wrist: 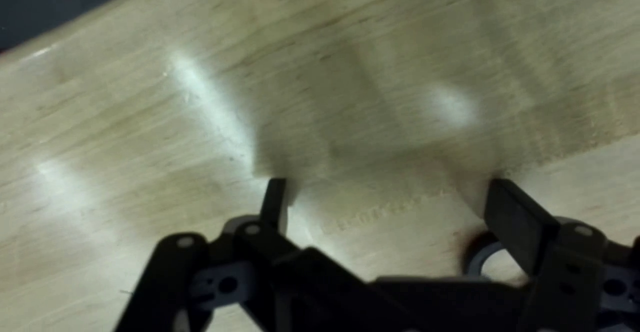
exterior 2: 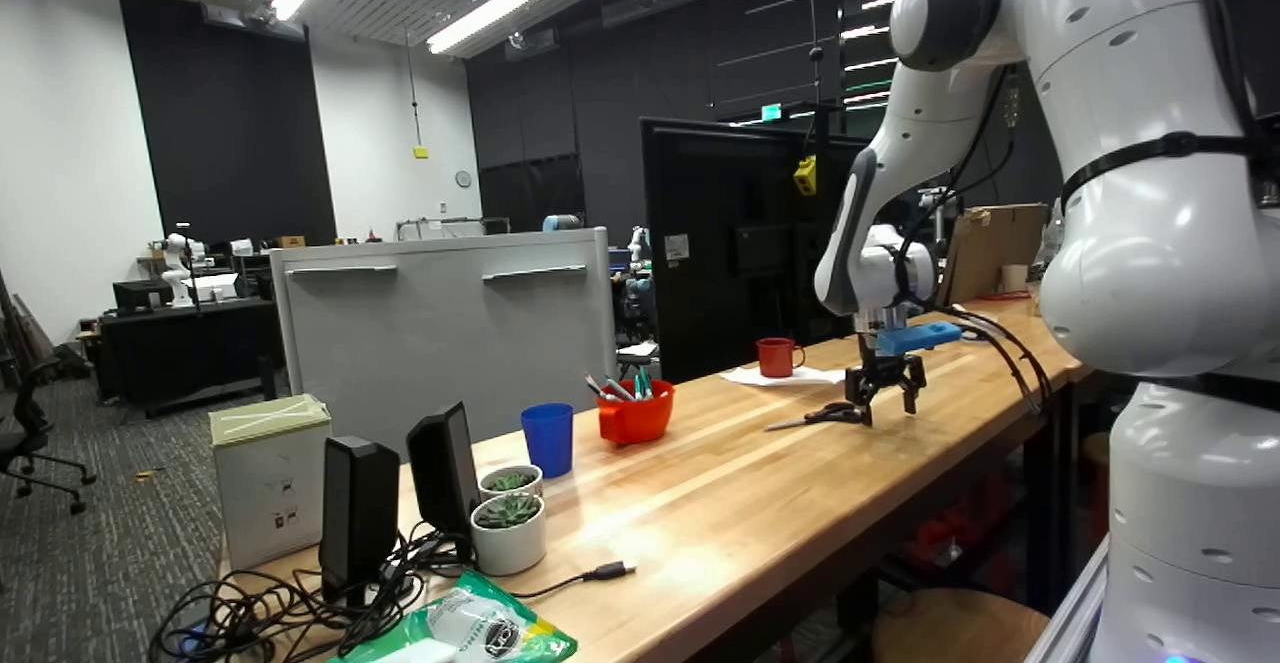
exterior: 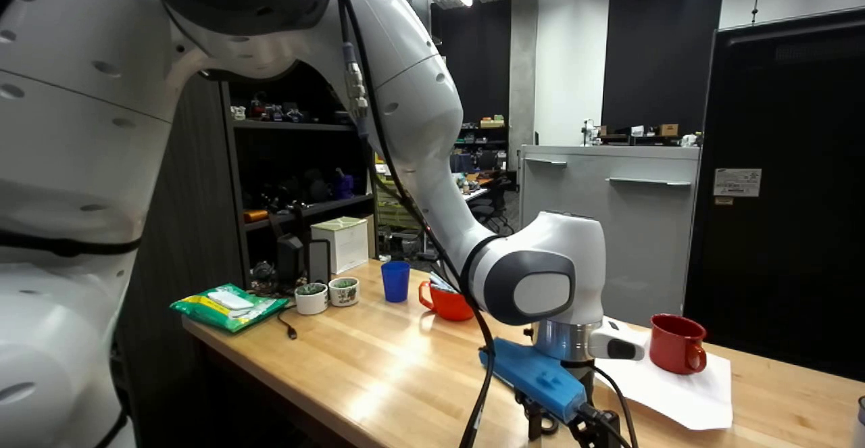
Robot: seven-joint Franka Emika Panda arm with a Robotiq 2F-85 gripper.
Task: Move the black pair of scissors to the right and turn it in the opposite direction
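Slim black-handled scissors (exterior 2: 818, 416) lie beside the black two-fingered gripper (exterior 2: 889, 411) (fingers wide apart), farther in from the robot-side edge of the pale wooden desk (exterior 2: 715, 513).

Wrist view — black scissors (wrist: 475, 256) partly hidden behind gripper (wrist: 387, 194) (mostly out of sight)

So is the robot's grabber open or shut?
Open: in the wrist view, the gripper has its fingers wide apart, and tabletop shows between them.

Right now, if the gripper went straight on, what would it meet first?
Probably the tabletop below the open gripper, though one finger could catch the scissors first; depth there is unclear.
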